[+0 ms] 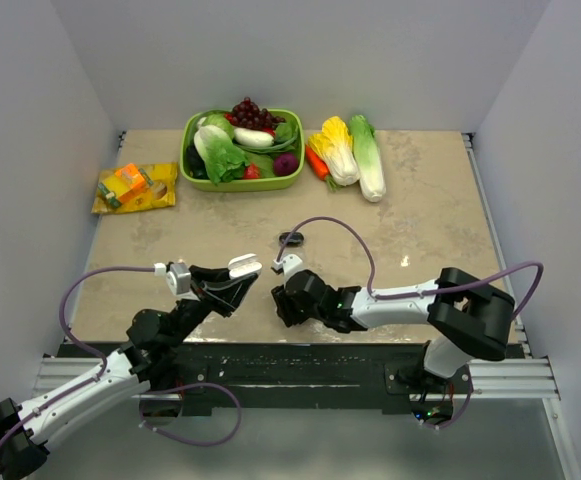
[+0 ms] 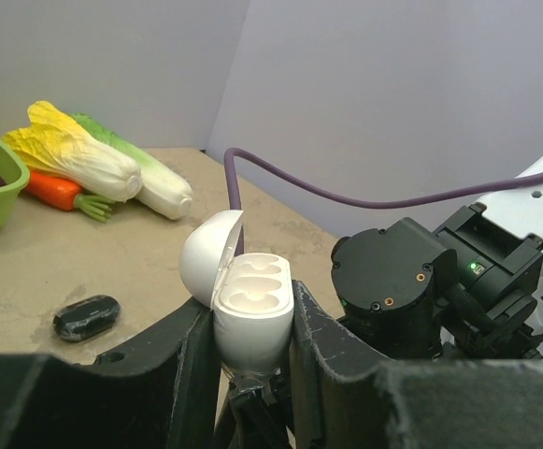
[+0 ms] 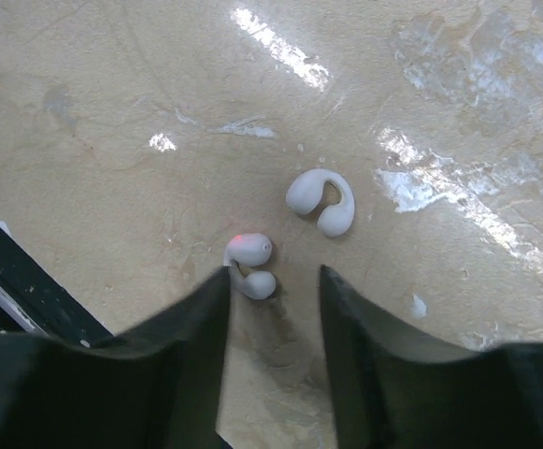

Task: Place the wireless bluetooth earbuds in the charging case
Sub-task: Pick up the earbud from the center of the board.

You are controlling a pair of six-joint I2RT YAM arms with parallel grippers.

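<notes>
My left gripper is shut on a white charging case and holds it upright above the table. Its lid is open and both cavities are bare. It also shows in the top view. Two white earbuds lie on the table in the right wrist view. One shows a red light and is close to a fingertip of my right gripper; the other lies a little farther off. My right gripper is open just above the table, right of the left gripper in the top view. No black buds show.
A small black oval case lies on the table beyond the grippers, also in the left wrist view. A green basket of vegetables, two cabbages, a carrot and a snack pack are at the back. The table's front edge is close below the right gripper.
</notes>
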